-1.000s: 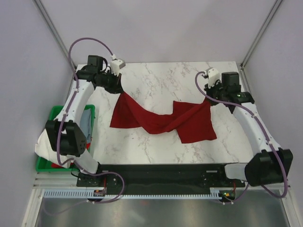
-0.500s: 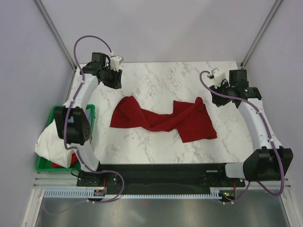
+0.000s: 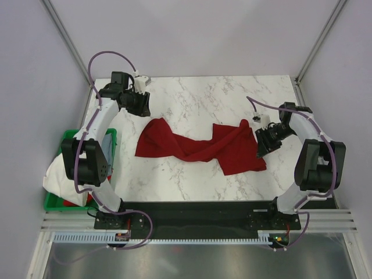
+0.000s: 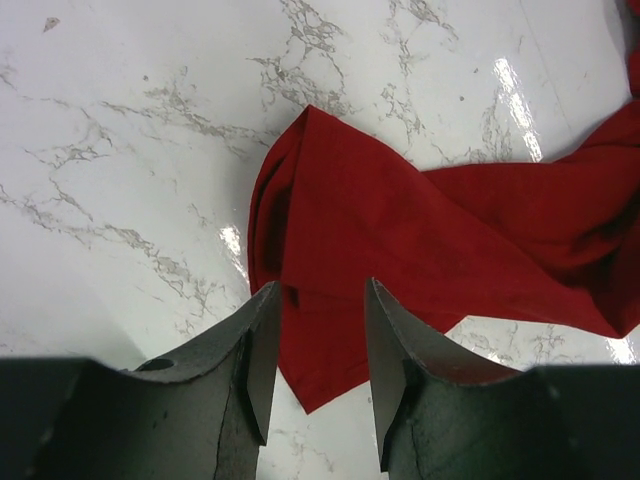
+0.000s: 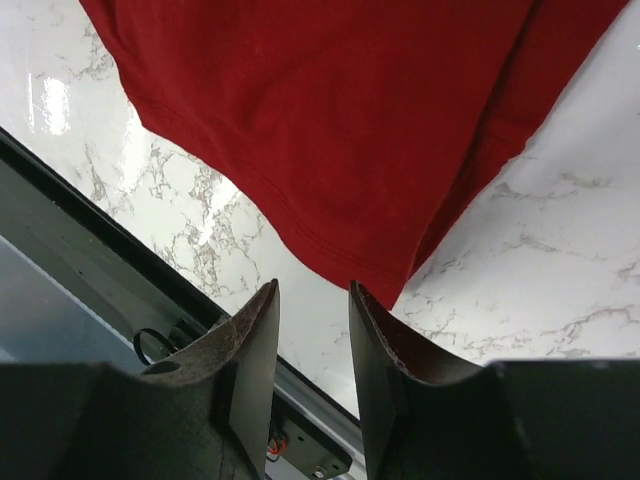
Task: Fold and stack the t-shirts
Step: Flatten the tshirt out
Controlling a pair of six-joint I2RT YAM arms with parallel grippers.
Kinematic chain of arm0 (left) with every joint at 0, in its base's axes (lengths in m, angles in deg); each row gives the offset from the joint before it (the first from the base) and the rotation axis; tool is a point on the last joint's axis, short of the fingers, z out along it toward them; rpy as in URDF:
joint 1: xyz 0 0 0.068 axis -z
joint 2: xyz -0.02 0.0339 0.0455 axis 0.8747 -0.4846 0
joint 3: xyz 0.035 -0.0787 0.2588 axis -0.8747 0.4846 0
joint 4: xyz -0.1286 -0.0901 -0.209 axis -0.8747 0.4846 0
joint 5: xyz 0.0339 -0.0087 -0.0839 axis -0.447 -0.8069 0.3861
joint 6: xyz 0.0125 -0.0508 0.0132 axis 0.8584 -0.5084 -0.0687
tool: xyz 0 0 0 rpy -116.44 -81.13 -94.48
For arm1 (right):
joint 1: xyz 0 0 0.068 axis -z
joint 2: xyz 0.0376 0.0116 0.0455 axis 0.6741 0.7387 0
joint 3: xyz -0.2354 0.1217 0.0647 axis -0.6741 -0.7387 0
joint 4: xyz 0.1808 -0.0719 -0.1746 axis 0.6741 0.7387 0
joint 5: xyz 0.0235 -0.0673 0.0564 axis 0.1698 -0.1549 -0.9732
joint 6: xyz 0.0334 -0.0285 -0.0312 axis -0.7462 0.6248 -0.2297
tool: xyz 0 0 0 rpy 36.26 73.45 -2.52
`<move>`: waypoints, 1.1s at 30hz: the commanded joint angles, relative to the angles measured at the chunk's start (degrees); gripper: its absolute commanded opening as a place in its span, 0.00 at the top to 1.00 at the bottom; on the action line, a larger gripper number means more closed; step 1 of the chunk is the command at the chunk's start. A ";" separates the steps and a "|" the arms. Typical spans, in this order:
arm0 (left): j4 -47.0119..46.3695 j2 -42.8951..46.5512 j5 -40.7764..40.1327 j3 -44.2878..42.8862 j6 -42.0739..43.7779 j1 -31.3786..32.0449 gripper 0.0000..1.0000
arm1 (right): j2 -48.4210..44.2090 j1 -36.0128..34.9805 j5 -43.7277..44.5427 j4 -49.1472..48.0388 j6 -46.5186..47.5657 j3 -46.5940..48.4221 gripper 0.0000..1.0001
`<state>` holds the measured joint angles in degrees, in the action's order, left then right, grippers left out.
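- Top external view: the dark red t-shirt (image 3: 200,145) lies twisted and unfolded in the middle of the marble table (image 3: 203,96). The left gripper (image 3: 141,108) is near its upper-left corner and the right gripper (image 3: 264,142) at its right edge. I judge each one aims at an end, to pull the cloth flat. At the left edge of the frame, a green bin (image 3: 114,145) holds white cloth (image 3: 58,174).
- Left wrist view: the left gripper (image 4: 318,370) has its fingers apart with nothing between them. The shirt's (image 4: 400,230) corner lies below them.
- Right wrist view: the right gripper (image 5: 313,365) is also spread and empty, above the shirt's (image 5: 350,120) hem corner.
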<state>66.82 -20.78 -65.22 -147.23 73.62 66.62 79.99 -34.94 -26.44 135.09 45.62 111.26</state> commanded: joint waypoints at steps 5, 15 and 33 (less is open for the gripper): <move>-1.31 2.32 1.90 1.08 -0.81 0.02 0.53 | 4.79 4.50 -2.13 3.89 5.86 3.05 0.57; -1.31 2.32 1.37 0.99 -0.29 0.11 0.53 | 10.15 8.20 -2.73 5.90 8.76 5.69 0.55; -1.22 2.06 -0.03 0.73 0.77 0.11 0.53 | 17.36 9.34 -5.28 10.74 11.58 8.24 0.55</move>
<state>66.71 -20.78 -64.71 -146.05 73.66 66.62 96.58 -25.87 -28.89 144.09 54.97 117.56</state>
